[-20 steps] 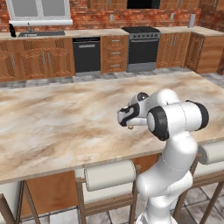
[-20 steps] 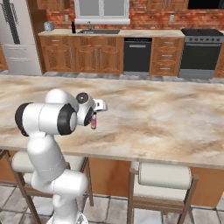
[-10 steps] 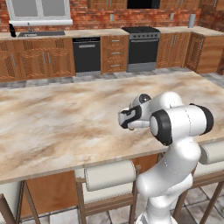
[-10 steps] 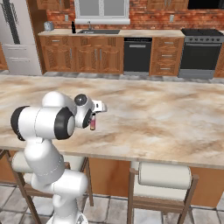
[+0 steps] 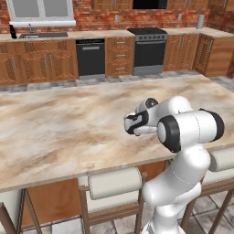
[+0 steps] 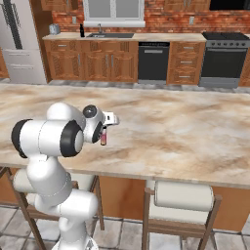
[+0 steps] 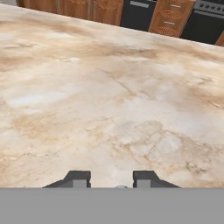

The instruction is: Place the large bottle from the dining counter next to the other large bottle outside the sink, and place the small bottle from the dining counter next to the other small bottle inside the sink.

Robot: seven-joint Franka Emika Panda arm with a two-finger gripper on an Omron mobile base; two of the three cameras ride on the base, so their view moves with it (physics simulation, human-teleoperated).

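My gripper (image 6: 103,137) hangs just above the beige marbled dining counter (image 6: 185,127), near its front edge, shut on the small bottle (image 6: 103,138), a tiny tan-reddish thing that stands upright between the fingers. In the left base view the gripper (image 5: 131,129) is mostly covered by the white hand. The hand view looks along the stone top, with both dark fingertips (image 7: 78,177) at the bottom. Far back, the sink (image 6: 105,35) sits under the window, and a black bottle (image 6: 82,31) stands on the counter left of it. The same black bottle (image 5: 13,32) stands by the sink (image 5: 43,34).
Stools with white roll backs (image 6: 183,195) stand under the island's near edge. Beyond the aisle run wooden cabinets, a black dishwasher (image 5: 91,57), a stove (image 5: 148,49) and a steel fridge (image 6: 19,39) at far left.
The arm's elbow has swung slightly; the hand and the small bottle stay almost in the same place above the counter.
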